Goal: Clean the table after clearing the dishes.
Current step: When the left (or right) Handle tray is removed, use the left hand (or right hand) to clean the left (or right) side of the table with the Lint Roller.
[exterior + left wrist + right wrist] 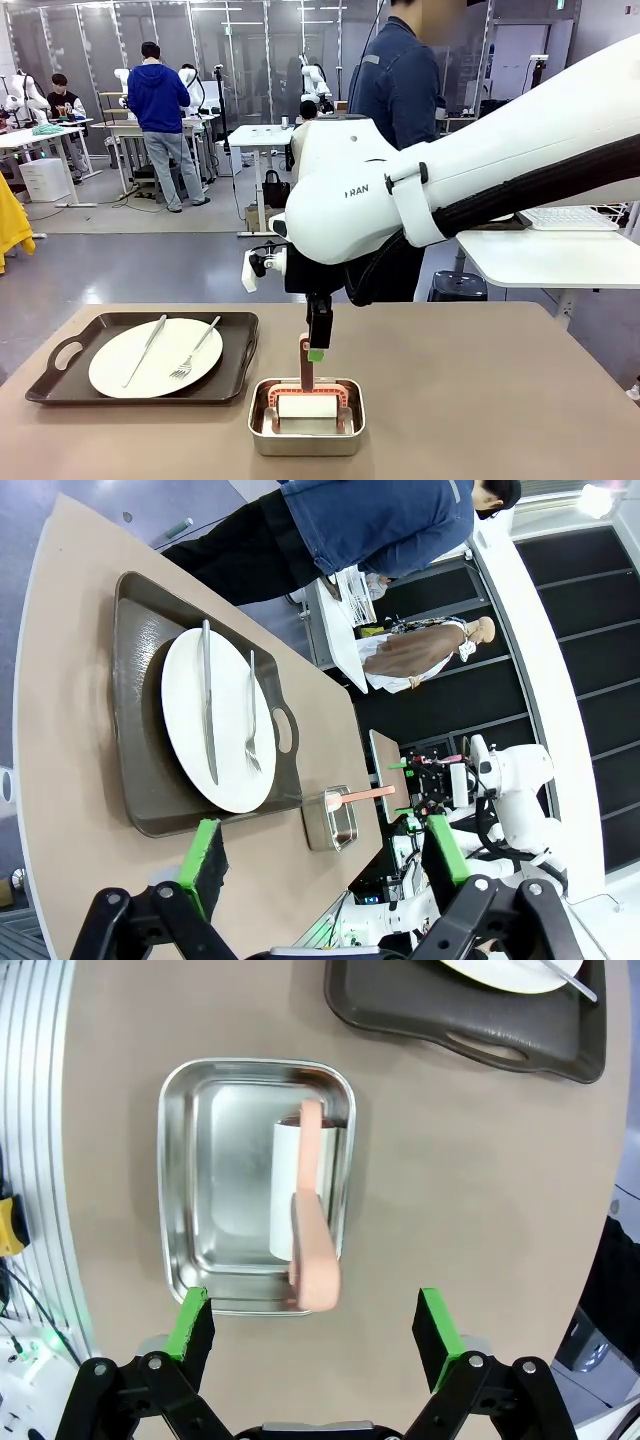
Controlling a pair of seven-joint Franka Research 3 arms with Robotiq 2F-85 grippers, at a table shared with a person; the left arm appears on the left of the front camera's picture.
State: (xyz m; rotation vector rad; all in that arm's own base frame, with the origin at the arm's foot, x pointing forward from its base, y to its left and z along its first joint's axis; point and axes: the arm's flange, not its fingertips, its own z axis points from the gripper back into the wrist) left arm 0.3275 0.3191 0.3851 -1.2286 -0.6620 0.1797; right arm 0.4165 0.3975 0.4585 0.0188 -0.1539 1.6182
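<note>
One plate (155, 357) on tray (60, 385), left of released right hand (312, 1312), left hand (320, 835) released

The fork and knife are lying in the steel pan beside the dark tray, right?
No. The fork and knife lie on the white plate on the dark tray, not in the steel pan beside it; the front view shows this.

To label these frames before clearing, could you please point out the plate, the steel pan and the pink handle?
plate (112, 362): front view, bare left part.
steel pan (222, 1140): right wrist view, bare floor.
pink handle (316, 1268): right wrist view, wider end.
</note>
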